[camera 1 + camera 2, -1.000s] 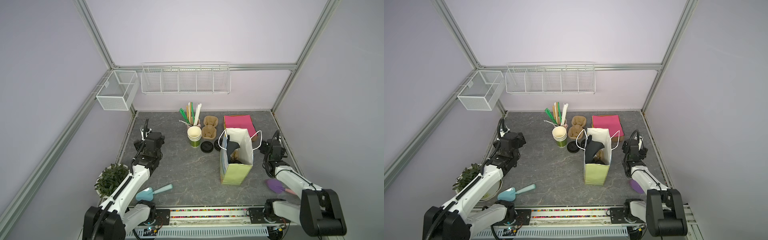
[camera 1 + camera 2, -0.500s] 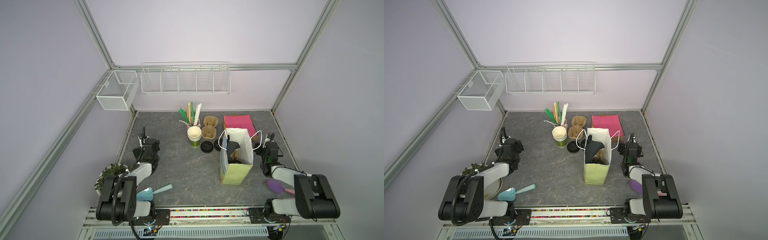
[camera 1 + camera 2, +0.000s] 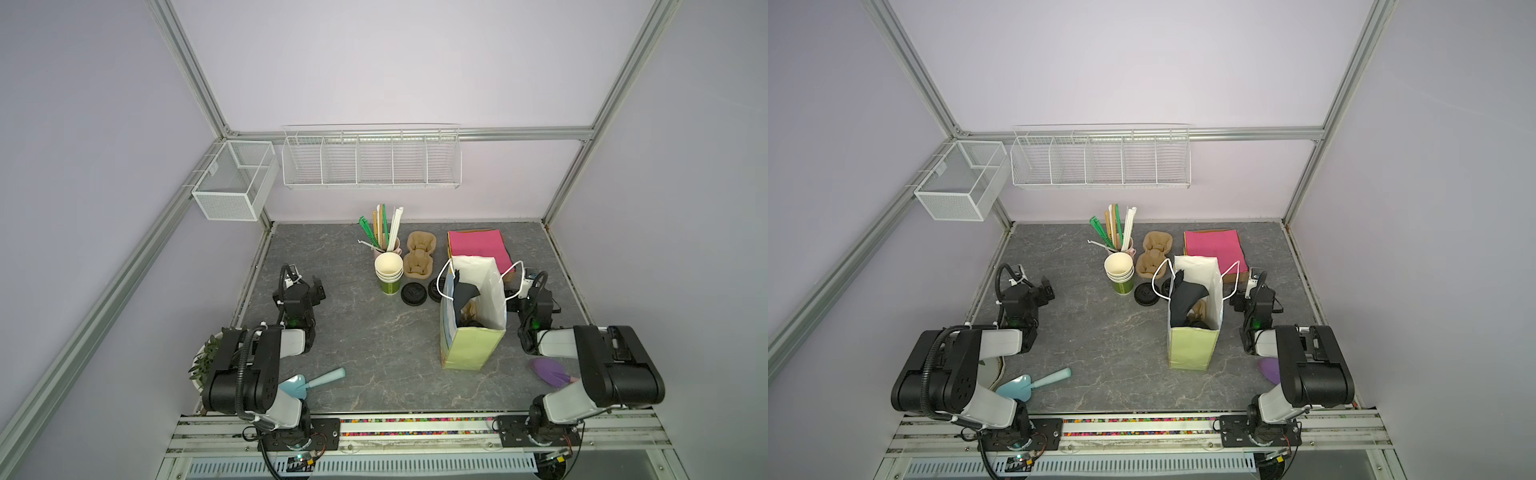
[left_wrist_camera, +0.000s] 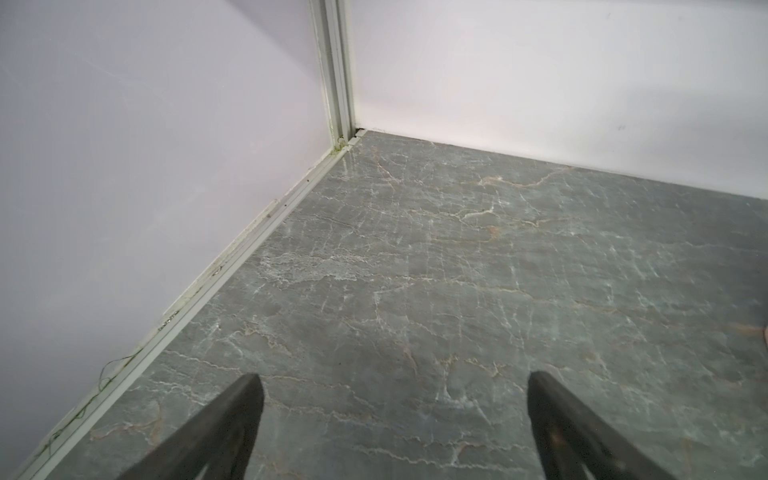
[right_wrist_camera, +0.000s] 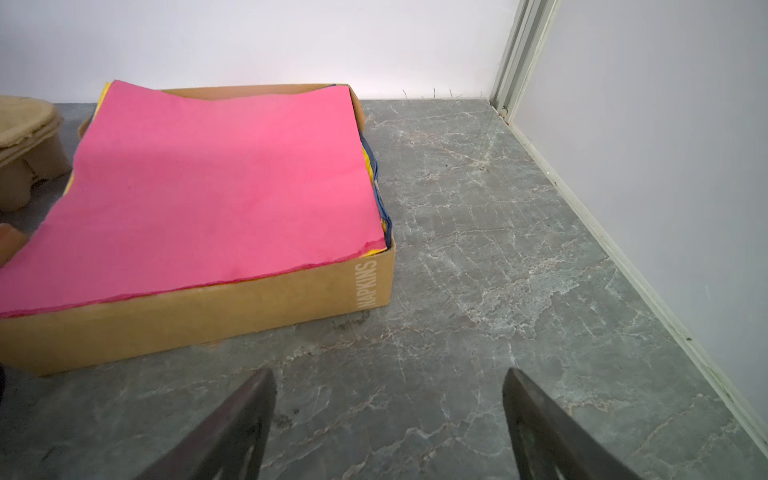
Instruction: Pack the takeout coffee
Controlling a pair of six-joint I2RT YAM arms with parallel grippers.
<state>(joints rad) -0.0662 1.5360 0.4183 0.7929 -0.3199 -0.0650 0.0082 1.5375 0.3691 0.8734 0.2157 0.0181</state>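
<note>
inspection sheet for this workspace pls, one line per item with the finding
surface: grey marbled tabletop, no spills seen
job's things: paper bag upright and open, dark sheet sticking out; lidded cup not clearly visible inside
clutter: stack of lidless cups, loose black lids, cup carriers, cup of straws, napkin box, plant, teal scoop, purple scoop
grippers: left hand open, holding nothing; right hand open, holding nothing, near the napkin box
cables: black hose on the left arm, touching none of the items
surroundings: wire rack and mesh basket on the walls
</note>
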